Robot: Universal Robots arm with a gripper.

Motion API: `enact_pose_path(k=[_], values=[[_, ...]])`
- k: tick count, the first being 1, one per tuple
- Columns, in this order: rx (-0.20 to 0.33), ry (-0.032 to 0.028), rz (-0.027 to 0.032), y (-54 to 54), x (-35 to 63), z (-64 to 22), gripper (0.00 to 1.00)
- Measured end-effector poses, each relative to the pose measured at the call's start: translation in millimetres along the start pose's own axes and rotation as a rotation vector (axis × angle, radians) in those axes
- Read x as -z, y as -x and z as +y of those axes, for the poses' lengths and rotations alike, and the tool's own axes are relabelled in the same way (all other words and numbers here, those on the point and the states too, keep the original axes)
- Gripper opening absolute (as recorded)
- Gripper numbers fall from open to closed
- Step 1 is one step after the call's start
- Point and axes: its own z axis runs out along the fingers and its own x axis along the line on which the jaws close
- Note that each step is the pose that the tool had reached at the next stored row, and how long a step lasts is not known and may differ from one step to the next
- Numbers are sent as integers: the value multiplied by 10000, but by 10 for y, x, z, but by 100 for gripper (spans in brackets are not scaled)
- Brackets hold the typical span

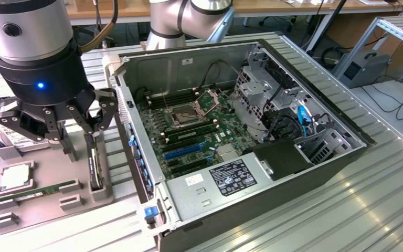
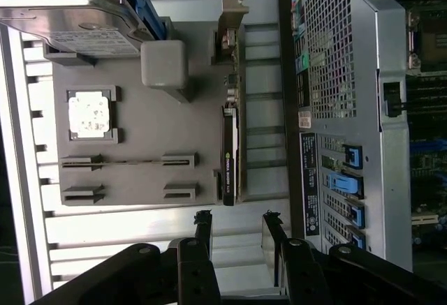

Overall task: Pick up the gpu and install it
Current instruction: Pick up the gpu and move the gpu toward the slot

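Hand point(image 2: 236, 216), fingers apart, hovers over one gpu point(image 2: 229, 155) on one tray point(image 2: 140, 179), at the exterior view's nine o'clock from one computer case point(image 1: 327, 168).

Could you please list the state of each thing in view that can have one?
gripper: open, empty, near the gpu.
gpu: on edge in the holder, not gripped.
case: on its side, side panel off.
CPU: flat in its holder recess.
RAM stick: on edge in the holder's clips.
hard drive: resting on the holder.
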Motion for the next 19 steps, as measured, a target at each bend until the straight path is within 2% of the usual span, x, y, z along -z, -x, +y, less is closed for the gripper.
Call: enact_pose_path(k=[19], values=[[1, -24, -2, -2, -71, 0, 42]])
